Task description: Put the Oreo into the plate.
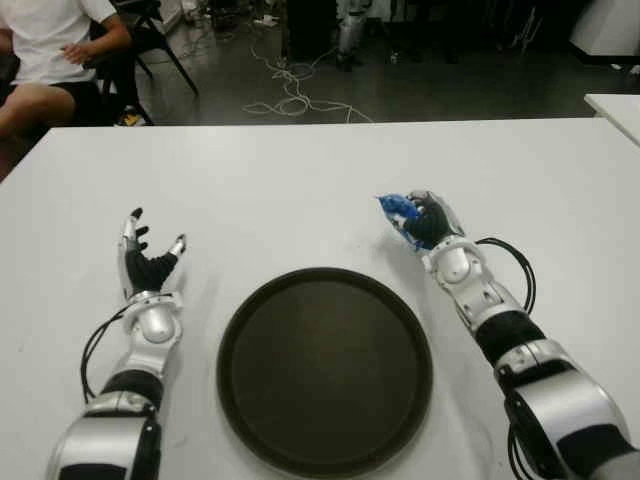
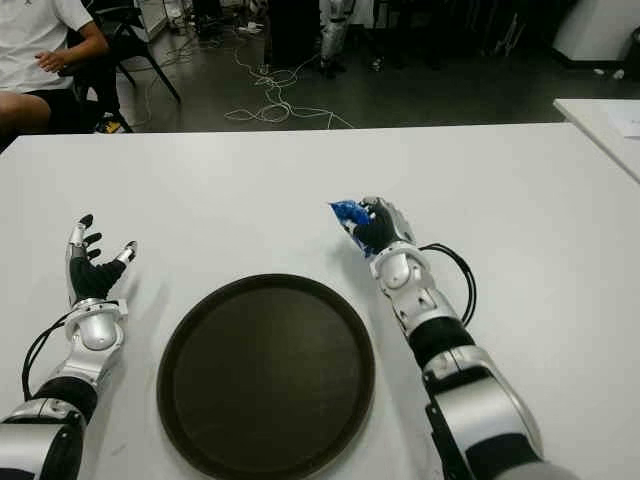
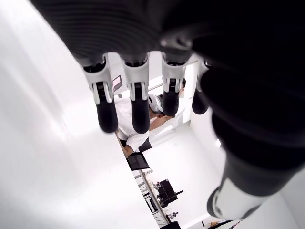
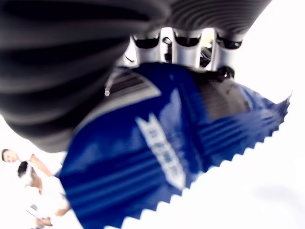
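White worktop (image 1: 300, 170) is filling both eye views, with a seated person (image 1: 45, 60) and floor cables behind it. Just beyond the dark plate's (image 1: 325, 370) far right rim, the right hand (image 1: 425, 220) is gripping the blue Oreo (image 1: 398, 208) packet. The left hand (image 1: 148, 262) is showing left of the plate, fingers spread and holding nothing.

Left wrist view is showing straight, empty fingers (image 3: 106, 114).

Right wrist view is showing the wrapper clamped under curled fingers (image 4: 186, 47).

Grasping looks done; next, the right hand needs carrying inward over the plate, then releasing.
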Controlling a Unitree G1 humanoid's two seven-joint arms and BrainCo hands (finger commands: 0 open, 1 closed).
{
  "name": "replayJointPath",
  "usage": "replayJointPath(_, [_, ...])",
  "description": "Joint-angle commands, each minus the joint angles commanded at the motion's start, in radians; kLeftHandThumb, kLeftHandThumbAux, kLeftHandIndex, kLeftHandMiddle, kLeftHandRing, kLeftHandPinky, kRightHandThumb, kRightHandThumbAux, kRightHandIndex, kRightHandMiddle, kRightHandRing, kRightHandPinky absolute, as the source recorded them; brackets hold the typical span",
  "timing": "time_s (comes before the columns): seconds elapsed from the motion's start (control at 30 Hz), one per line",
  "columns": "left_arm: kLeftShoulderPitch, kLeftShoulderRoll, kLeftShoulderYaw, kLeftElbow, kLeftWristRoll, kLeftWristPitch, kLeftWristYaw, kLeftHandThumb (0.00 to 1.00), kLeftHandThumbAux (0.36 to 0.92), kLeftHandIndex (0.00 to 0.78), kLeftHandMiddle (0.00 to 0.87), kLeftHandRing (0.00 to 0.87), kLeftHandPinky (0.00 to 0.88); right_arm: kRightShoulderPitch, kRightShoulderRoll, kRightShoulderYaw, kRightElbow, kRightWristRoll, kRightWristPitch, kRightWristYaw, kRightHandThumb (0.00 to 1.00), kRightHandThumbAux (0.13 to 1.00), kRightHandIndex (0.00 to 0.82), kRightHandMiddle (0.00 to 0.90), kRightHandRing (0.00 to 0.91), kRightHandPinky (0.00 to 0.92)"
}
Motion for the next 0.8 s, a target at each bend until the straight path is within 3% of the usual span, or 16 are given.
replayJointPath(0.3, [0.001, 0.002, 0.0, -0.002, -0.002, 0.001, -0.006, 0.246, 0.776, 0.112, 0.106, 0.128, 0.181, 0.044, 0.028, -0.05, -0.085, 0.082, -0.047, 0.04, 0.697, 0.727, 0.437, 0.779, 0.794, 0.796])
replayJointPath(0.8, [0.001, 0.002, 0.002, -0.002, -0.005, 0.003, -0.009, 0.252, 0.785, 0.114, 0.115, 0.139, 0.202, 0.096, 0.04, -0.086, -0.211, 0.171, -0.038, 0.169, 0.7, 0.724, 0.437, 0.769, 0.784, 0.785])
